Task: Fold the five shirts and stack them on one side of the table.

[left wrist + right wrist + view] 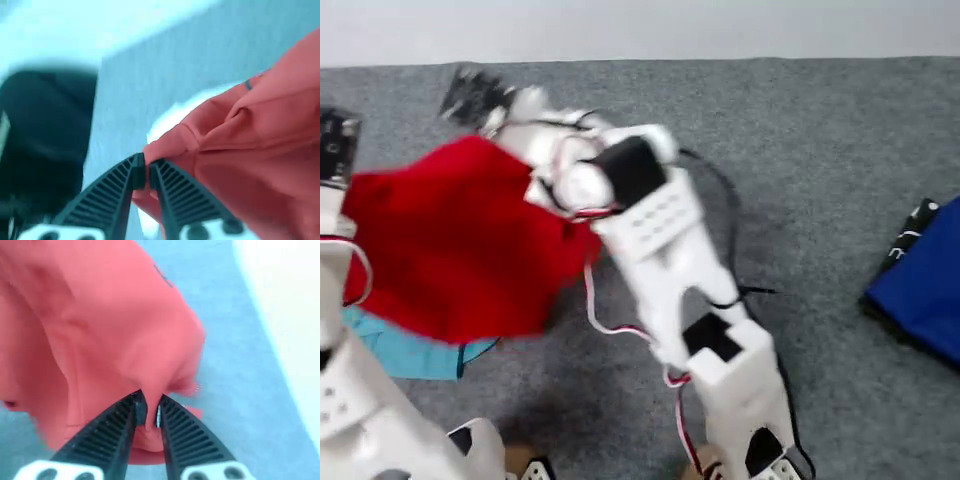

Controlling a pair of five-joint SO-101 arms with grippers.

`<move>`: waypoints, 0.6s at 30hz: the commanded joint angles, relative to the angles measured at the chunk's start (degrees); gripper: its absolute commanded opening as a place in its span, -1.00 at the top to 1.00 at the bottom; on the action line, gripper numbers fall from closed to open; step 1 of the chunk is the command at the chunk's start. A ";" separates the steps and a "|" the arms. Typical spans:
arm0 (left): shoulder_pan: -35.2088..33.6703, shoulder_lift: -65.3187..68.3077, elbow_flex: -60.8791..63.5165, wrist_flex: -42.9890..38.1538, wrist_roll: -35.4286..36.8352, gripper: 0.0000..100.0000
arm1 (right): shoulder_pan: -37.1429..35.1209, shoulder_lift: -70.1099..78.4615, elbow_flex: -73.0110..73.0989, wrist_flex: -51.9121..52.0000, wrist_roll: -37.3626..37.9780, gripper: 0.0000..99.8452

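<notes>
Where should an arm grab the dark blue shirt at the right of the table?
Probably the dark blue shirt is best pinched at its edge facing the middle of the grey table, coming in low from that side: it lies flat, and that edge is uncovered.

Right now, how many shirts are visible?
3: red shirt in left gripper and right gripper; light blue shirt under it; dark blue shirt far right. Others may be hidden.

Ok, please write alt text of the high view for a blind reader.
A red cloth shirt is held up between two white robot arms over a grey felt table. A light blue shirt lies beneath it, a dark blue garment at the right edge.
</notes>
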 commanded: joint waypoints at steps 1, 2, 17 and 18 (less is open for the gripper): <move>8.79 -0.70 -9.10 -0.18 3.78 0.99 | 5.41 -9.19 -2.73 2.07 0.53 0.98; 10.99 -0.62 -10.86 -0.18 4.66 0.99 | 6.99 -10.77 -2.73 2.07 0.53 0.98; 24.70 -0.70 -18.42 -0.79 6.86 0.99 | 18.42 -34.86 24.09 1.98 2.73 0.98; 24.70 -0.70 -18.24 -0.18 6.86 0.99 | 18.42 -35.82 26.46 1.98 4.48 0.98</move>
